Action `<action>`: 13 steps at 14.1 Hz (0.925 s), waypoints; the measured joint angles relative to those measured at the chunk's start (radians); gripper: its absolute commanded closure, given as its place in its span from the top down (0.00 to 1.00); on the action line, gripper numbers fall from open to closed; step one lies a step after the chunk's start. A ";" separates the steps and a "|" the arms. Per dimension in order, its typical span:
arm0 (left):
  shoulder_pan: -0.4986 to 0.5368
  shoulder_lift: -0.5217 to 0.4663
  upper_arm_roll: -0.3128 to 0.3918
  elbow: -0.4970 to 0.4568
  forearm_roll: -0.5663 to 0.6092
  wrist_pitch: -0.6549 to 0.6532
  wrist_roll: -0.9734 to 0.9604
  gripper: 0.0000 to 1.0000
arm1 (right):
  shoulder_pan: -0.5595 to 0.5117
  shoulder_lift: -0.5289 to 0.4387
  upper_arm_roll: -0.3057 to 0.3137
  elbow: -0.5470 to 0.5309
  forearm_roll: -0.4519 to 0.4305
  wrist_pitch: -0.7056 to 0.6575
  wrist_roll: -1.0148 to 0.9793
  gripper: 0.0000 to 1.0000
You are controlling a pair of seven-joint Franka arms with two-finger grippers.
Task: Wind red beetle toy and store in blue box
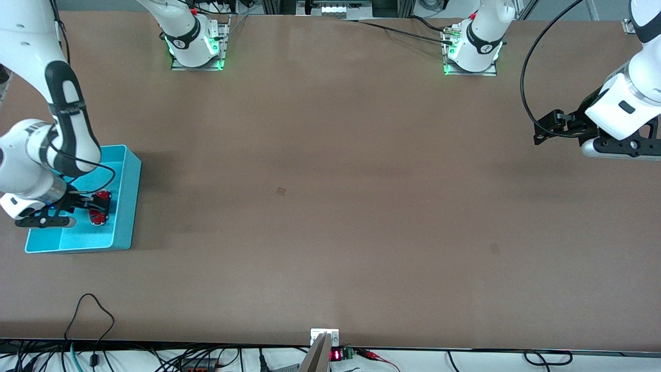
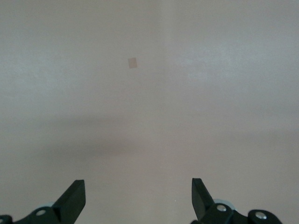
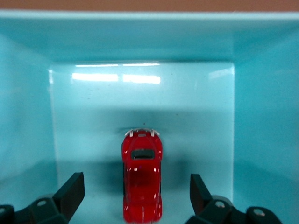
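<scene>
Red beetle toy [image 3: 142,183] apparently rests inside blue box [image 1: 124,155].

White arms [image 1: 31,51], black joint bands, cables, black tools [image 1: 563,129].

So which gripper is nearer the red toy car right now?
The right one. The right gripper is open inside the blue box, its fingers on either side of the toy car. The left gripper waits open over bare table at the left arm's end.
</scene>
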 measured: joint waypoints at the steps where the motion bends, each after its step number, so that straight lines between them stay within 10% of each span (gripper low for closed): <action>1: 0.000 0.000 0.000 0.000 0.000 0.000 0.000 1.00 | 0.000 -0.041 0.000 0.009 0.000 -0.054 0.000 1.00; 13: 0.000 0.000 0.000 0.000 0.000 0.000 0.000 1.00 | 0.112 -0.280 0.053 0.357 0.046 -0.737 0.304 1.00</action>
